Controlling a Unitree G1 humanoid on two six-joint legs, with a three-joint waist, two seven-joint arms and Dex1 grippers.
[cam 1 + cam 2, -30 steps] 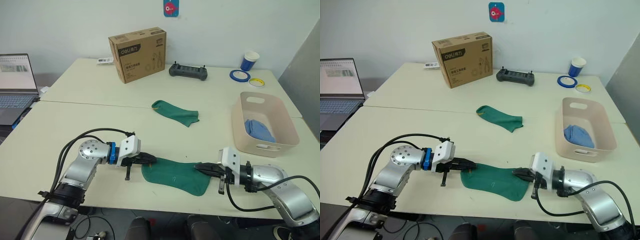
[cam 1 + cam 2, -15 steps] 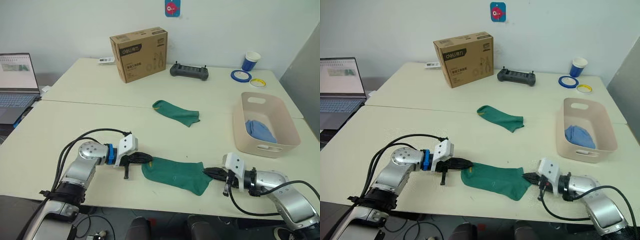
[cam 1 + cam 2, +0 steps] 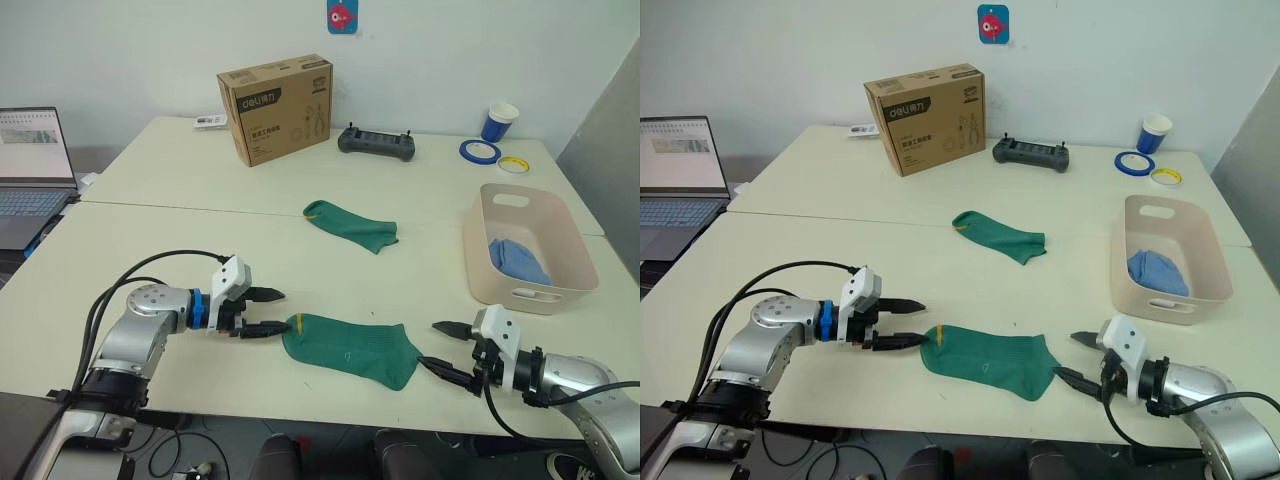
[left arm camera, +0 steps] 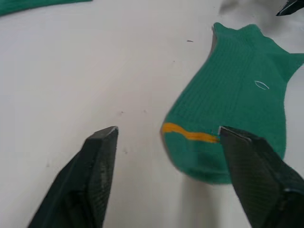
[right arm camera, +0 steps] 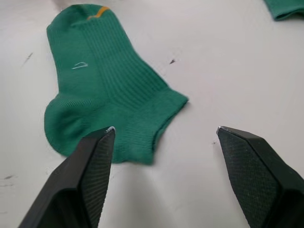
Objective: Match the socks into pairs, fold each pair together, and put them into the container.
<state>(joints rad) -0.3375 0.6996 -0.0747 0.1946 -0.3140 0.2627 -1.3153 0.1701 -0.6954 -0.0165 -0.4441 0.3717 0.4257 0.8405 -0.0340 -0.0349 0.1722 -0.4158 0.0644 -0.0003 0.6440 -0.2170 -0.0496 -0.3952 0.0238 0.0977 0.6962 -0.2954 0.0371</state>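
You're on the green pair. Near green sock [image 3: 350,350] lies flat on the tabletop [image 3: 200,240] between your 2 hands, toe end with the yellow stripe toward the left hand [image 3: 268,312], cuff end toward the right hand [image 3: 443,349]. Both hands are spread wide and hold nothing: left fingertips sit just beside the toe, not touching; right fingertips sit just off the cuff.

Second green sock [image 3: 351,226] lies well apart, further back near the middle of the tabletop. Pink container [image 3: 528,248] is off to your right with a light blue bundle [image 3: 518,262] already inside. No white socks visible.

Judgement: matching isn't done for this pair, the 2 socks aren't stacked yet.

Next move as I see it:
- pick 1 hand, close on the near sock's edge, and carry it onto the far sock, or fetch the far one over
- align toes and cuffs before folding
- pinch low; the fabric is thin and flat on the surface
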